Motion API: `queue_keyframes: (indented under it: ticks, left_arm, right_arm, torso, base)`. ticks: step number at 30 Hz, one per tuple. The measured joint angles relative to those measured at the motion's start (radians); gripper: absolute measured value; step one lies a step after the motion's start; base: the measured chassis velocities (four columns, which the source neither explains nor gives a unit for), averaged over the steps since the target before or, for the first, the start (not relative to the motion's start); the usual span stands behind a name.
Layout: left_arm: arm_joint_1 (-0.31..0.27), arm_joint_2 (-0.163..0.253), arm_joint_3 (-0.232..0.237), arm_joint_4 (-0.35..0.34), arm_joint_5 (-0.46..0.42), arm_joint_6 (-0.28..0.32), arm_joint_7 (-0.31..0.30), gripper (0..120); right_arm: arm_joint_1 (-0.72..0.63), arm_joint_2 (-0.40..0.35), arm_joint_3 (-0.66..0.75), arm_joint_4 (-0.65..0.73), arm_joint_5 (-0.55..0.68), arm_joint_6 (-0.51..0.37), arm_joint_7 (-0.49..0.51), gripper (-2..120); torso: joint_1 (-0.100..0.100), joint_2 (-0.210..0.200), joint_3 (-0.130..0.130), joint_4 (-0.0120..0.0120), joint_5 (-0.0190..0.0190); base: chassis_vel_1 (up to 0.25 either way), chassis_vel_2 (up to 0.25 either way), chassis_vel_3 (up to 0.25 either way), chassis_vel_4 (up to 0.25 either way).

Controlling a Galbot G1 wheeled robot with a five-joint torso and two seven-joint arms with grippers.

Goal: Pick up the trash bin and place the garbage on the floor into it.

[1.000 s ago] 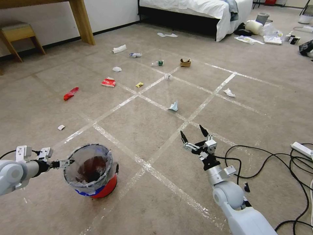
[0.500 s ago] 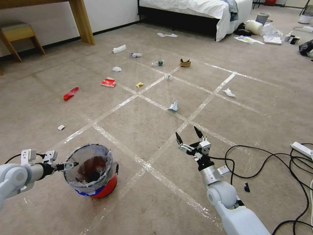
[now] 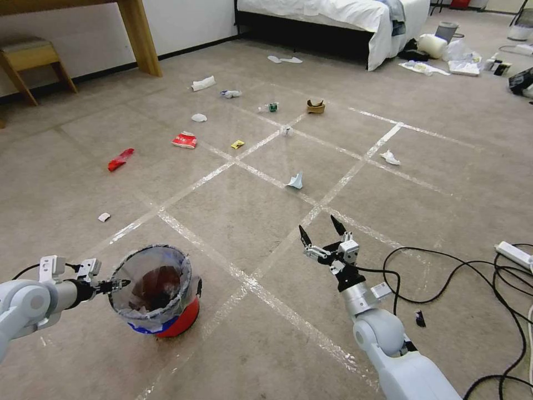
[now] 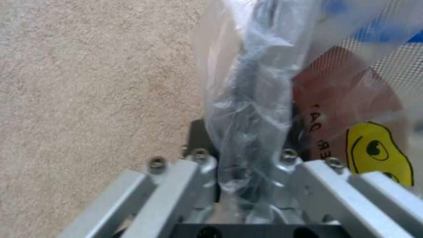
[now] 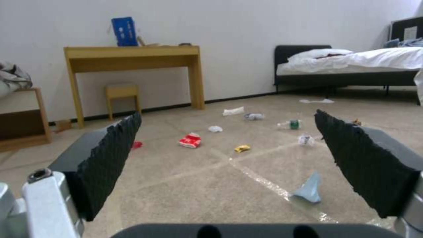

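Observation:
The trash bin (image 3: 183, 321), red with a blue band and a clear bag over its rim, stands on the floor (image 3: 239, 222) at the near left. My left gripper (image 3: 119, 284) is shut on its left rim; the left wrist view shows the bagged rim (image 4: 247, 109) pinched between the fingers (image 4: 197, 132). My right gripper (image 3: 321, 230) hangs open over the tape lines, to the right of the bin. Garbage lies ahead: a pale blue scrap (image 3: 295, 180) (image 5: 310, 191), red wrappers (image 3: 185, 140) (image 3: 120, 159), a yellow wrapper (image 3: 237, 144), a bottle (image 3: 269, 107), a brown paper bag (image 3: 315, 106) and white tissues (image 3: 390, 158).
Black cables (image 3: 444, 278) and a white power strip (image 3: 513, 254) lie on the carpet at the near right. A bed (image 3: 333, 14) stands at the back, with a grey bin (image 3: 447, 30) and clutter beside it. A wooden desk leg (image 3: 139, 36) and a stool (image 3: 30, 55) are at the back left.
My right gripper has shifted a little left and nearer to me, still open. My left arm has sunk slightly at the bin's rim. The bin stays in place.

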Motion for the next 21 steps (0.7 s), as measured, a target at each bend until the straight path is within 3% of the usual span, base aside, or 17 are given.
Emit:
queue_keyframes:
  ticks: [1, 3, 7, 16, 21]
  left_arm:
    - [0.000, 0.000, 0.000, 0.000, 0.000, 0.000, 0.000, 15]
    - [0.001, -0.009, -0.001, -0.009, -0.011, 0.004, -0.020, 1]
    - [0.006, -0.014, -0.008, -0.016, -0.014, 0.004, -0.034, 0]
    - [0.067, -0.002, -0.075, -0.075, -0.053, 0.005, -0.076, 0]
    - [0.079, 0.008, -0.097, -0.122, -0.094, 0.012, -0.127, 0]
  right_arm:
    - [0.000, 0.000, 0.000, 0.000, 0.000, 0.000, 0.000, 100]
    - [-0.002, 0.004, 0.005, 0.002, 0.005, 0.001, 0.010, 100]
    - [-0.007, 0.016, 0.011, 0.008, 0.017, 0.002, 0.014, 100]
    - [-0.034, 0.043, 0.053, 0.035, 0.007, 0.006, 0.028, 100]
    - [-0.054, 0.040, 0.078, 0.061, 0.004, 0.007, 0.026, 100]
  torso:
    - [0.000, 0.000, 0.000, 0.0000, 0.0000]
    - [0.000, 0.000, 0.000, 0.0000, -0.0001]
    - [0.000, 0.000, 0.000, 0.0000, -0.0001]
    - [0.000, 0.000, 0.000, 0.0000, 0.0000]
    - [0.000, 0.000, 0.000, 0.0003, 0.0000]
  base:
    - [0.000, 0.000, 0.000, 0.000]
    - [0.000, 0.000, 0.000, 0.000]
    - [0.000, 0.000, 0.000, 0.000]
    - [0.000, 0.000, 0.000, 0.000]
    - [0.000, 0.000, 0.000, 0.000]
